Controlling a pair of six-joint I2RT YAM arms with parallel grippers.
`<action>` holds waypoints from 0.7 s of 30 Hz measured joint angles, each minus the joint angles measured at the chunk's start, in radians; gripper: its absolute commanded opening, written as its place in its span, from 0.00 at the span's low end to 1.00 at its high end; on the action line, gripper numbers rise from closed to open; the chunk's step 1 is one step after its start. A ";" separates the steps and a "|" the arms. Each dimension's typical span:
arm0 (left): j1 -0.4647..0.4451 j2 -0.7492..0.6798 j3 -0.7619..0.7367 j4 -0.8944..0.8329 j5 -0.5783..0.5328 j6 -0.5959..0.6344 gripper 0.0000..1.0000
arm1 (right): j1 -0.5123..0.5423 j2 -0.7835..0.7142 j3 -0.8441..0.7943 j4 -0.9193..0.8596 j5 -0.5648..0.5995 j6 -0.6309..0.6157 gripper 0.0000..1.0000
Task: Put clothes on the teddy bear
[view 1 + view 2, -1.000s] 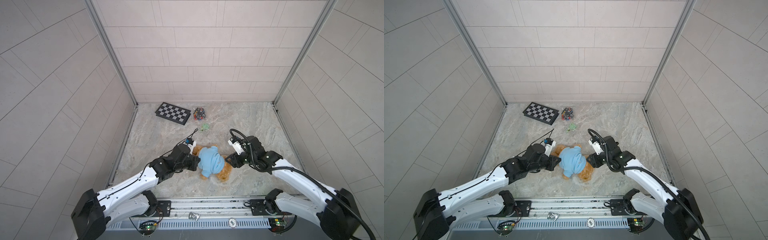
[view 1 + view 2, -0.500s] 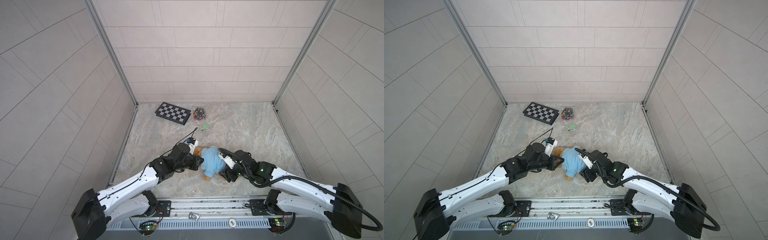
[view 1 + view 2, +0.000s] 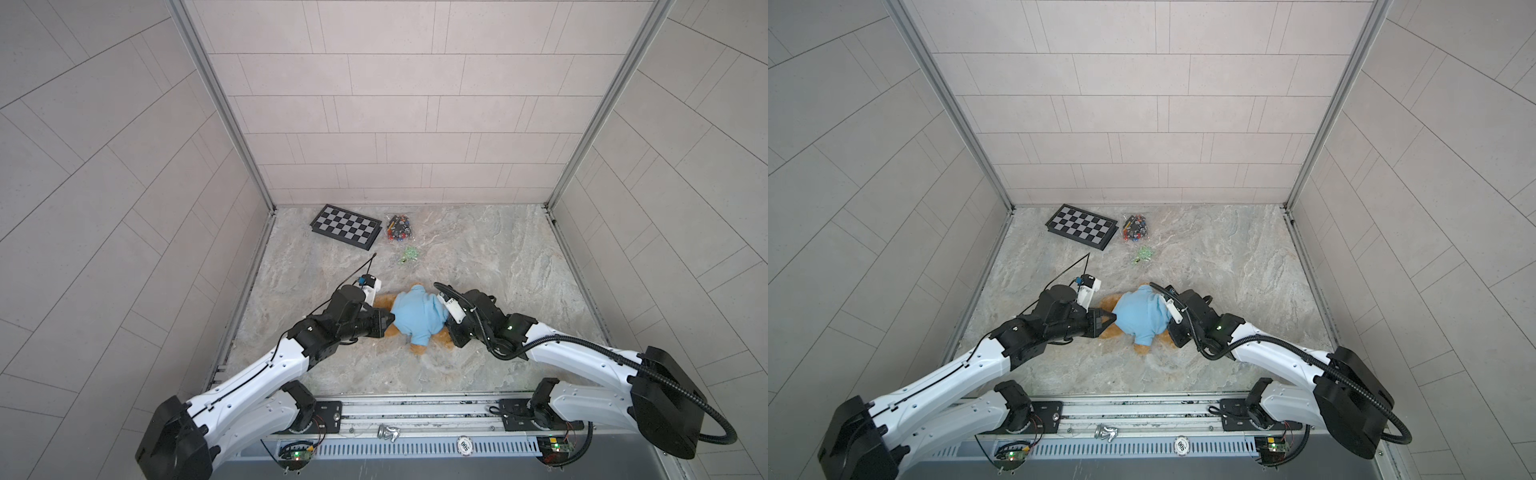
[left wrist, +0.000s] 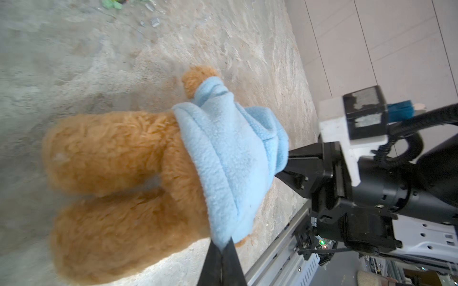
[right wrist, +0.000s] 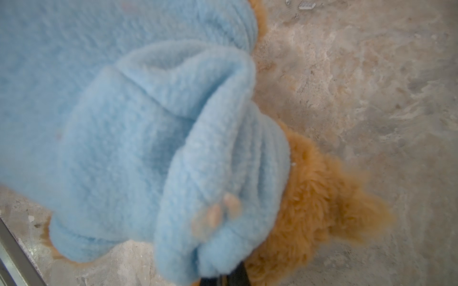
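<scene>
Okay, the teddy bear (image 3: 417, 348) lies on the counter (image 3: 498, 257) near the front edge, between the two arms, with the hoodie (image 3: 417, 313) over its torso. We see both bare legs sticking out of the hem toward the left arm. Left jaws are together, clamped on the hoodie hem (image 4: 224, 237). Right jaws are clamped on a bunched hoodie fold (image 5: 218, 252), touching brown fur. One paw (image 4: 195, 78) pokes from a sleeve. Chessboard (image 3: 345, 227) and a bag of small pieces (image 3: 400, 228) sit close together, at the back.
</scene>
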 measured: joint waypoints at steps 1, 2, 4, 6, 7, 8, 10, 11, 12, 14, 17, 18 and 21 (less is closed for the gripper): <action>0.022 -0.013 -0.011 -0.010 0.007 0.006 0.00 | -0.003 0.000 0.000 0.003 -0.005 0.002 0.00; 0.041 -0.023 -0.018 -0.019 0.012 0.014 0.00 | -0.005 0.000 0.000 0.006 -0.010 0.005 0.00; 0.083 -0.045 -0.038 -0.031 0.031 0.032 0.00 | -0.010 -0.003 0.000 0.010 -0.020 0.010 0.00; 0.111 -0.056 -0.052 -0.041 0.041 0.050 0.00 | -0.013 -0.009 0.000 0.011 -0.032 0.014 0.00; 0.117 -0.052 -0.054 -0.045 0.046 0.058 0.00 | -0.013 -0.013 0.000 0.011 -0.037 0.016 0.00; 0.118 -0.046 -0.054 -0.043 0.050 0.061 0.00 | -0.014 -0.016 0.000 0.008 -0.042 0.016 0.00; 0.094 -0.026 -0.051 -0.031 0.051 0.070 0.02 | -0.018 -0.026 -0.002 0.005 -0.055 0.017 0.00; 0.072 -0.015 -0.044 -0.034 0.041 0.074 0.04 | -0.021 -0.031 -0.003 0.003 -0.061 0.017 0.00; 0.038 -0.002 -0.031 -0.041 0.023 0.081 0.09 | -0.024 -0.036 -0.004 -0.001 -0.067 0.017 0.00; -0.024 0.017 -0.002 -0.045 -0.004 0.095 0.21 | -0.028 -0.043 -0.004 -0.015 -0.078 0.019 0.00; -0.088 -0.004 0.008 -0.043 -0.042 0.108 0.36 | -0.032 -0.049 -0.004 -0.031 -0.099 0.026 0.00; -0.096 -0.022 0.001 -0.042 -0.062 0.108 0.40 | -0.034 -0.050 -0.004 -0.034 -0.112 0.031 0.00; -0.134 -0.093 -0.048 -0.031 -0.130 0.095 0.46 | -0.036 -0.051 -0.003 -0.037 -0.156 0.046 0.00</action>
